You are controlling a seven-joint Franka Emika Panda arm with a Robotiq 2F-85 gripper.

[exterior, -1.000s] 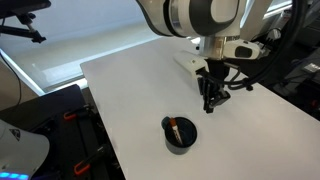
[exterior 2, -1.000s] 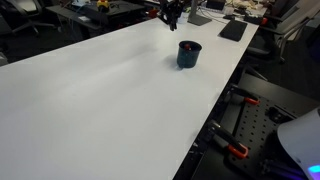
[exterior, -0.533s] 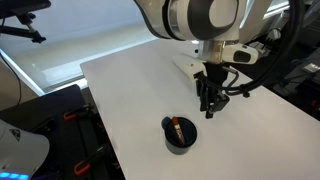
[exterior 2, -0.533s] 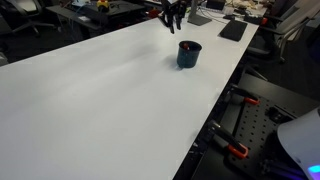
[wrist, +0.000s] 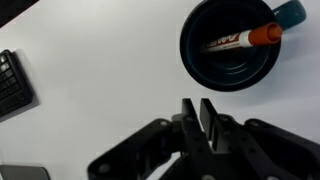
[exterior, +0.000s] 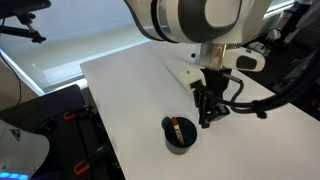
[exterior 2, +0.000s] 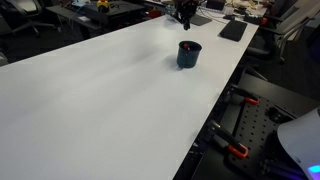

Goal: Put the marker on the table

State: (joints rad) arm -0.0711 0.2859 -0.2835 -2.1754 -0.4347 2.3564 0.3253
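The hand (wrist: 198, 106) has its two dark fingers (wrist: 209, 114) drawn together, with only a thin slit between them and nothing held there. In an exterior view the hand (exterior: 207, 116) points down at a slant from the big white arm (exterior: 190, 18). It hangs over the white tabletop (exterior: 125, 90) just beside the black cup (exterior: 180, 134), apart from its rim. In an exterior view the hand (exterior 2: 185, 14) shows as a small dark shape at the far end of the tabletop (exterior 2: 100, 100), behind the cup (exterior 2: 189, 53). It hangs well above the surface.

The marker (wrist: 243, 39) lies inside the cup (wrist: 215, 62), not on the tabletop (wrist: 90, 60). In the wrist view it runs slantwise across the cup's dark inside. Its pale barrel carries reddish print, and its reddish-orange end rests against the rim on the side away from the fingers. In an exterior view the marker (exterior: 175, 128) is only a short orange streak within the cup's mouth.

In the wrist view the cup sits ahead of the fingertips and off to one side. A dark keyboard (wrist: 12, 85) lies at the opposite edge of that view.
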